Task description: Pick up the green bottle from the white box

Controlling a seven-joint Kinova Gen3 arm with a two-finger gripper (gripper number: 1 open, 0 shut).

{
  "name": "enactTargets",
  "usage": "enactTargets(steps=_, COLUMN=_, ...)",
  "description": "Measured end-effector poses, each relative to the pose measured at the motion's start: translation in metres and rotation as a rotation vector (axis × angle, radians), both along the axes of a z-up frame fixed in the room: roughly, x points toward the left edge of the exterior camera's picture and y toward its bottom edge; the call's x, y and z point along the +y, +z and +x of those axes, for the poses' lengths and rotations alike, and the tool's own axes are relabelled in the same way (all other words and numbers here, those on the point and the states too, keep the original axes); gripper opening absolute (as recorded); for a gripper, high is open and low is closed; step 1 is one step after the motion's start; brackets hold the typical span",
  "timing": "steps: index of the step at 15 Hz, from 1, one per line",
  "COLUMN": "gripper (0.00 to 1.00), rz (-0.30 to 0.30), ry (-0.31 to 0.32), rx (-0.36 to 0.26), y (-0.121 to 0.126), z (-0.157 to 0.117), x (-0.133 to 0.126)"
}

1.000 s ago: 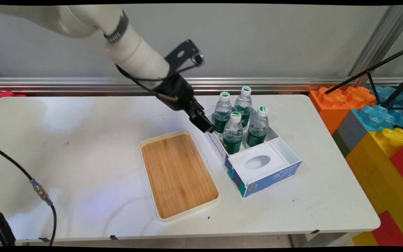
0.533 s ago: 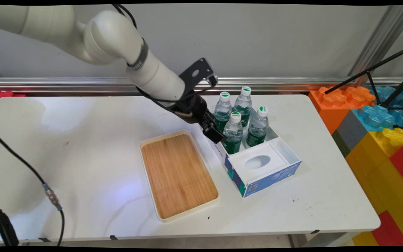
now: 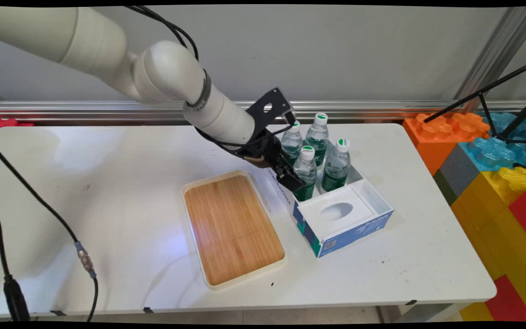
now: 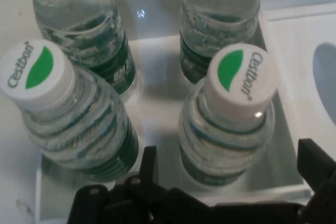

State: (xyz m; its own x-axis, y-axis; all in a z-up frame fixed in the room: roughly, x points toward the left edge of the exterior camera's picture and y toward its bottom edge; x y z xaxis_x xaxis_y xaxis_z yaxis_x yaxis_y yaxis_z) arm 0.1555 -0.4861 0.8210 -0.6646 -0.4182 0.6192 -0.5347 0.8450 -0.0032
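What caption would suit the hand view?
Open claw straddling a capped water bottle, one of four in a white box.

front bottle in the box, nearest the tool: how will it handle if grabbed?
The front bottle looks full, so probably heavy for its size. Its clear ribbed plastic wall may give slightly under a squeeze, and could be slick. Tall and narrow, it could tip, though the three other bottles and the box wall stand close around it.

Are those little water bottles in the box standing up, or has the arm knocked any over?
All four bottles stand upright in the box, caps on top. The gripper is beside the nearest one, fingers apart.
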Motion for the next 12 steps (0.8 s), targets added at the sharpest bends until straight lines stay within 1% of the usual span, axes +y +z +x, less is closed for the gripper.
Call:
enactTargets(steps=5, gripper=1.00, rz=-0.012, ry=0.007, rx=0.021, y=-0.018, z=-0.011, x=-0.006)
enactTargets(steps=10, gripper=1.00, rz=-0.021, ry=0.014, rx=0.035, y=-0.029, z=-0.018, x=-0.011)
enactTargets(steps=11, gripper=0.00, rz=-0.023, ry=0.013, rx=0.035, y=-0.031, z=-0.018, x=-0.012)
enactTargets(steps=12, gripper=0.00, rz=-0.026, ry=0.012, rx=0.036, y=-0.032, z=-0.019, x=-0.012)
